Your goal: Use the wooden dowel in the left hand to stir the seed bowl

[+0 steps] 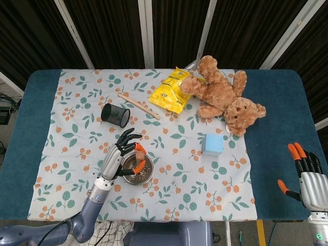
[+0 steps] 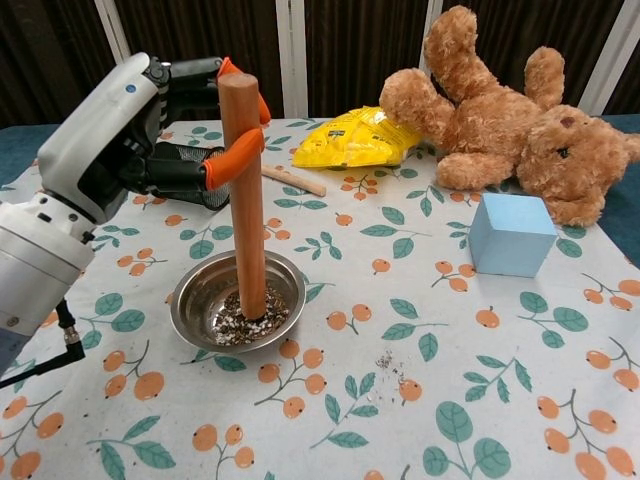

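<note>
Dowel (image 2: 245, 200) upright in bowl (image 2: 195, 300), cube (image 2: 510, 235) right, bear (image 2: 500, 120) behind
</note>
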You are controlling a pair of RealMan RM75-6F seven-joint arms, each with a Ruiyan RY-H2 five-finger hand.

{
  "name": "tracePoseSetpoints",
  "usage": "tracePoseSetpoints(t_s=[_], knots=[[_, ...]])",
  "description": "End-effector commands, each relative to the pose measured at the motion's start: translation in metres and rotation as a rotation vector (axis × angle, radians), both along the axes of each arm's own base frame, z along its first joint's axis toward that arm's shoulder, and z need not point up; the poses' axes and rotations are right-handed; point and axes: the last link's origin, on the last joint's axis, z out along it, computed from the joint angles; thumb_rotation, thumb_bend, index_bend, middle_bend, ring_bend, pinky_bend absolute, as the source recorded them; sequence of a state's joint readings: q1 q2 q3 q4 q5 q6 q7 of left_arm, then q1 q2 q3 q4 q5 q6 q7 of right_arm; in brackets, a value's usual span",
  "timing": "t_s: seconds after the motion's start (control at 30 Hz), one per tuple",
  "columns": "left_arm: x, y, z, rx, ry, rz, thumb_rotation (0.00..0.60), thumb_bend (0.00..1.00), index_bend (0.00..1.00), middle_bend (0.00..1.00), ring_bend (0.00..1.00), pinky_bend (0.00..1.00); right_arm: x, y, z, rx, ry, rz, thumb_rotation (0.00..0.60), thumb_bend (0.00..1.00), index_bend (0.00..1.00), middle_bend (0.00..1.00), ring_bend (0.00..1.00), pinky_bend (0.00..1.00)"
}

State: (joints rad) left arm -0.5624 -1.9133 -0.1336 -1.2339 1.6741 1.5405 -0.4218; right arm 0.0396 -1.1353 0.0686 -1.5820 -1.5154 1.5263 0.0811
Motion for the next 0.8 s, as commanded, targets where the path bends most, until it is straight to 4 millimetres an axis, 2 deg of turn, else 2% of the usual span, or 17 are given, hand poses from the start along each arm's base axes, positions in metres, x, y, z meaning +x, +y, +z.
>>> tracePoseSetpoints(t_s=[0.03,0.6,0.8], knots=[[-0.0042,-0.0009,-0.0026,-0.008,0.001,0.005,0.6,1.0,0.59,0.68,0.23,0.1,0.0002,-0.0001,0.0,-0.001,0.001,0.001,0.6,0.3,0.0,0.0,0.0,0.0],[-0.0125,-0.0011,-0.0076,-0.013,0.007,0.018,0.6,1.0,0.59,0.68,0.23,0.1,0.0005,0.0005,-0.0003,-0.002,0.001,0.0,0.6,0.3,0.0,0.0,0.0,0.0],[-0.0085,-0.0006,-0.0044,-0.005,-0.013,0.01,0.6,1.0,0.59,0.68,0.23,0.1,0.0006,0.0006,-0.0001,-0.003,0.0,0.001,0.6,0.3,0.0,0.0,0.0,0.0]])
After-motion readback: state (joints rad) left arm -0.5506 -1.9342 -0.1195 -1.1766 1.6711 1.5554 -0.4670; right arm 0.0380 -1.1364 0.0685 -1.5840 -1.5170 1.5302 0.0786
